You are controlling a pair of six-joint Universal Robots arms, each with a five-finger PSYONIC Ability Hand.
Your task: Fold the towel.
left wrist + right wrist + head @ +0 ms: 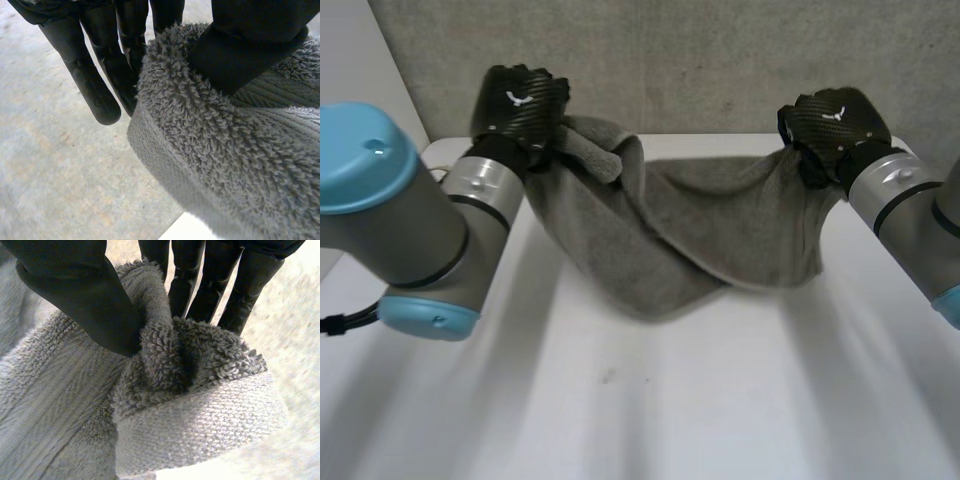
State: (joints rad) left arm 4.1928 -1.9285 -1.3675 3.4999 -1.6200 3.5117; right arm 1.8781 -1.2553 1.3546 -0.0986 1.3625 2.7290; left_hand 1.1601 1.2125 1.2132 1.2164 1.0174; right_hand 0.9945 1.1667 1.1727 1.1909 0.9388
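Towel (670,240), grey and thick-piled, hangs in a sagging swag between the two hands above the white desk (650,410), near its far edge and in front of a grey wall (720,60). Its lowest fold droops toward the desk, left of the middle; from where I stand I cannot tell whether that fold touches the surface or hangs just clear of it.

The left hand (520,100) holds one end of the cloth, raised. From above, only its back shows, and the towel bunches into a loose roll just beside it. In the left wrist view the thumb (245,45) lies across the pile and clamps the hemmed edge against the fingers (85,75); one finger stands clear beside the cloth, and the others are partly hidden behind it.

The right hand (835,120) holds the other end at about the same height. In its own wrist view the thumb (75,290) pinches a crumpled wad of the hem against the fingers (200,285), whose tips are hidden behind the cloth. Whether either hand has an actual corner is hard to say, since both ends are scrunched.

The left arm (410,210) covers part of the desk, and the right arm (910,210) is cut off at the edge.
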